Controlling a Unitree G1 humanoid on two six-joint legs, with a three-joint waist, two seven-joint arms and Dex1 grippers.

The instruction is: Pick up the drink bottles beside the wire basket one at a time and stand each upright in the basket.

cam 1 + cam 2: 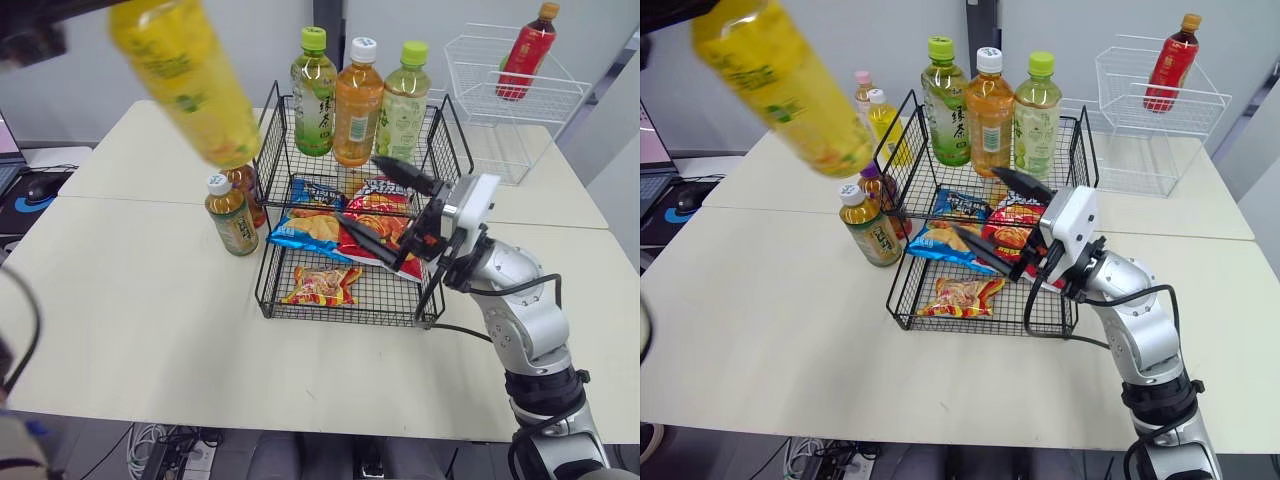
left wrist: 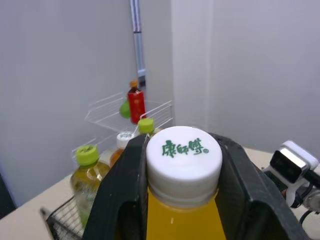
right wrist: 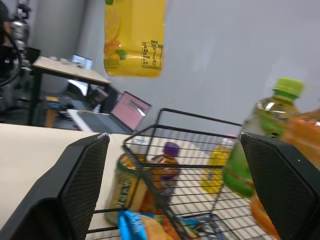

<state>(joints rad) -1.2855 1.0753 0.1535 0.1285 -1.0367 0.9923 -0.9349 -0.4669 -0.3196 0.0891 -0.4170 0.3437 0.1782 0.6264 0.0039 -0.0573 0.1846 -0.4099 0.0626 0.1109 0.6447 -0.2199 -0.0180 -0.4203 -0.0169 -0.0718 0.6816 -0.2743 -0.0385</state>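
My left gripper is shut on the white-capped neck of a yellow drink bottle, held tilted high over the table's left side. The black wire basket sits mid-table. Three bottles stand upright along its back: a green tea, an orange drink and a pale green one. Beside its left wall stand a small white-capped tea bottle and a purple-capped bottle. My right gripper hangs open over the basket's front right part, holding nothing.
Snack bags lie on the basket floor. Two more small bottles stand behind the basket's left corner. A white wire basket with a red bottle is at the back right. A mouse lies off the left edge.
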